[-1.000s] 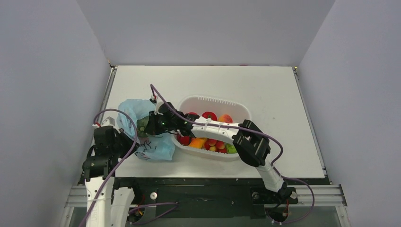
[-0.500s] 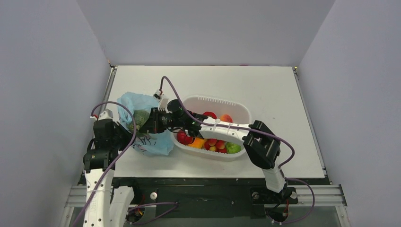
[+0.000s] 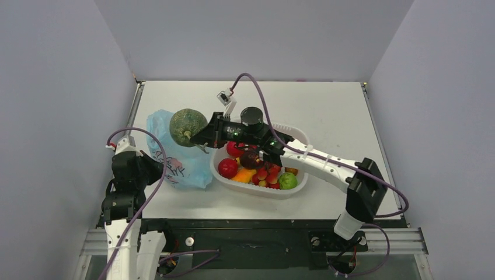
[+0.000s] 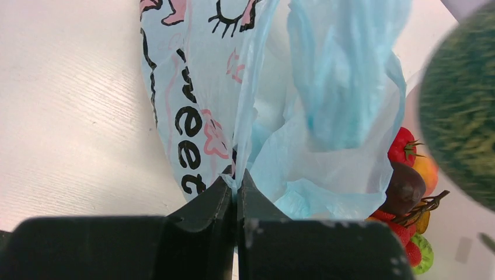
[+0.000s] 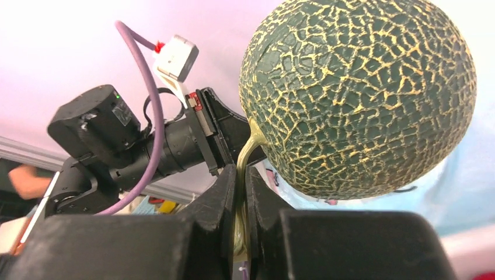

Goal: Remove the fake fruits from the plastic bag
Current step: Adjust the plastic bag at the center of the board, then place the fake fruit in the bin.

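Note:
My right gripper [image 3: 199, 138] [image 5: 240, 175] is shut on the yellow stem [image 5: 248, 146] of the netted grey-green melon [image 3: 187, 125] [image 5: 362, 93]. It holds the melon in the air above the light-blue plastic bag [image 3: 178, 166] [image 4: 327, 116], clear of it. The melon also shows blurred in the left wrist view [image 4: 461, 105]. My left gripper [image 3: 153, 170] [image 4: 235, 181] is shut on a pinch of the bag's near edge. The bag hangs slack from my left gripper. A red round fruit [image 3: 228, 168] lies in the white tub. Whether anything is inside the bag is hidden.
The white tub [image 3: 299, 139] stands right of the bag, touching it, and holds several toy fruits, including a green one [image 3: 286, 181] and a dark one [image 4: 403, 189]. My right arm [image 3: 315, 160] reaches across over the tub. Grey walls enclose the table.
My right gripper has lifted the melon out of the bag, up and towards the back. The bag has slumped flatter. My left gripper keeps its pinch on the bag.

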{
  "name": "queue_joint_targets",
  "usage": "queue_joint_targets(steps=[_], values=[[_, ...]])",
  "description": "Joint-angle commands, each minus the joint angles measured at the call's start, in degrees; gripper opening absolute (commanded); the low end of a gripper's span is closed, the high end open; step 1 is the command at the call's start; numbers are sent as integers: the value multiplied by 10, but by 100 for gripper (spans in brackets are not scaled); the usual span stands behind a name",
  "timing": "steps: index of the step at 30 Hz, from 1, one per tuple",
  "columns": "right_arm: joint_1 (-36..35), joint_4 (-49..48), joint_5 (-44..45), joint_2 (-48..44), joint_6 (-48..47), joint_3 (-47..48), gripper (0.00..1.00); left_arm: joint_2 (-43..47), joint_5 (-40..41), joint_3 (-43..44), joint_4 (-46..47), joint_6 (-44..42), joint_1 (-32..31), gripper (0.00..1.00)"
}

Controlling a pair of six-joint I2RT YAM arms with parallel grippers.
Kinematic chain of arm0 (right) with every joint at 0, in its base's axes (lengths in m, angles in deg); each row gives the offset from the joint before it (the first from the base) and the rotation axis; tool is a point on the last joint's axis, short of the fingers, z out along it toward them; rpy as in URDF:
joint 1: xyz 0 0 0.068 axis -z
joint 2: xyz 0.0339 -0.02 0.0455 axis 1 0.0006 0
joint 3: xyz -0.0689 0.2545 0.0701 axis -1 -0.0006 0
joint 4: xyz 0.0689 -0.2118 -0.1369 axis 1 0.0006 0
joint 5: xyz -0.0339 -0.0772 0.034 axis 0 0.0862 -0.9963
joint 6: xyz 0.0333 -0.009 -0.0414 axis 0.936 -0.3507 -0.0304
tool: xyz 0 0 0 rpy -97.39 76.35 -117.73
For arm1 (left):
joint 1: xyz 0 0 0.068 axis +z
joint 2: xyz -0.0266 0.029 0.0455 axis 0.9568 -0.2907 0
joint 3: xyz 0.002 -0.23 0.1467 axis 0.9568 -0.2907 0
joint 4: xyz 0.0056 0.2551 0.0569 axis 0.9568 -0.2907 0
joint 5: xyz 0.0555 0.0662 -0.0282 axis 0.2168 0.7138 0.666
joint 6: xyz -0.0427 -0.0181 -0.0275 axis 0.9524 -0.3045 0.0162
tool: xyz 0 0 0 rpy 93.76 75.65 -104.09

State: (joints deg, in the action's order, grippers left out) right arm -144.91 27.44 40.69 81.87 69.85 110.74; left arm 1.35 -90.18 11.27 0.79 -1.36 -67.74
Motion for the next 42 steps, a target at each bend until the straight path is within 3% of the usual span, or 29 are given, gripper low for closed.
queue_joint_targets(steps=[1, 7, 11, 16, 25, 36, 42], values=[[39, 32, 47, -81, -64, -25, 0, 0, 7, -7, 39, -6, 11, 0], [78, 209, 163, -148, -197, -46, 0, -23, -15, -5, 40, -18, 21, 0], [82, 276, 243, -177, -252, -70, 0, -28, -29, -6, 45, -22, 27, 1], [82, 317, 304, -187, -272, -94, 0, -32, -51, -6, 49, -29, 34, 12], [74, 334, 334, -131, -287, -81, 0, -43, -82, -3, 46, -42, 36, 22], [32, 365, 392, -88, -333, -39, 44, -18, -109, -2, 53, -52, 36, 34], [22, 372, 424, -127, -355, -43, 57, -7, -91, 26, 23, -43, 36, 35]])
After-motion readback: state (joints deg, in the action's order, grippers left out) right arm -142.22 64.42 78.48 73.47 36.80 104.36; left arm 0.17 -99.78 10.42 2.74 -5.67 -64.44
